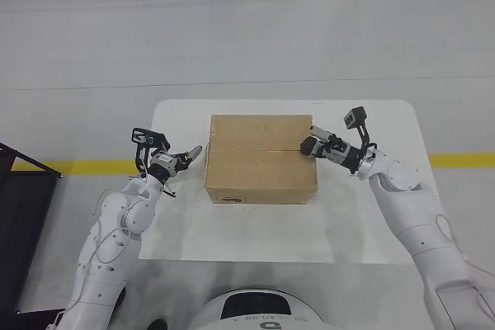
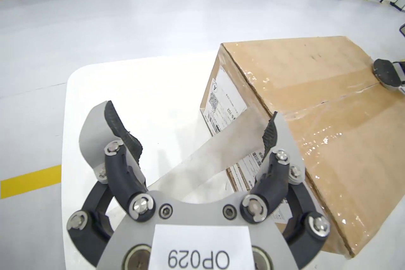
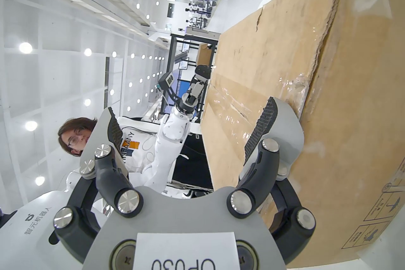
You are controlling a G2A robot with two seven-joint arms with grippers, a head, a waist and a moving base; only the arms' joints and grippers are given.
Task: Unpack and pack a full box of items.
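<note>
1. The cardboard box [image 1: 261, 157] is sitting closed in the middle of the white desk [image 1: 371, 231]. Its top flaps are meeting at a taped seam [image 1: 260, 151] that is running across from my left side to my right.
2. I am holding my left claw [image 1: 186, 157] just beside the box's left side, spread wide and gripping nothing.
3. Seen from my left wrist, that claw [image 2: 192, 113] is pointing at the side of the box [image 2: 332, 113] that is carrying a white shipping label [image 2: 221, 103]. One fingertip [image 2: 272, 132] is lying near that side's upper edge.
4. A pale, see-through strip [image 2: 221, 151], looking like tape, is trailing from the box's upper edge down between my left fingers. I cannot tell whether it is touching them.
5. I am holding my right claw [image 1: 311, 142] at the box's right edge, at the seam's end, also open and empty.
6. Seen from my right wrist, that claw [image 3: 190, 106] is sitting at the top edge of the box [image 3: 348, 78], with one fingertip [image 3: 269, 125] lying by the crumpled tape there and the other hanging in the air.
</note>
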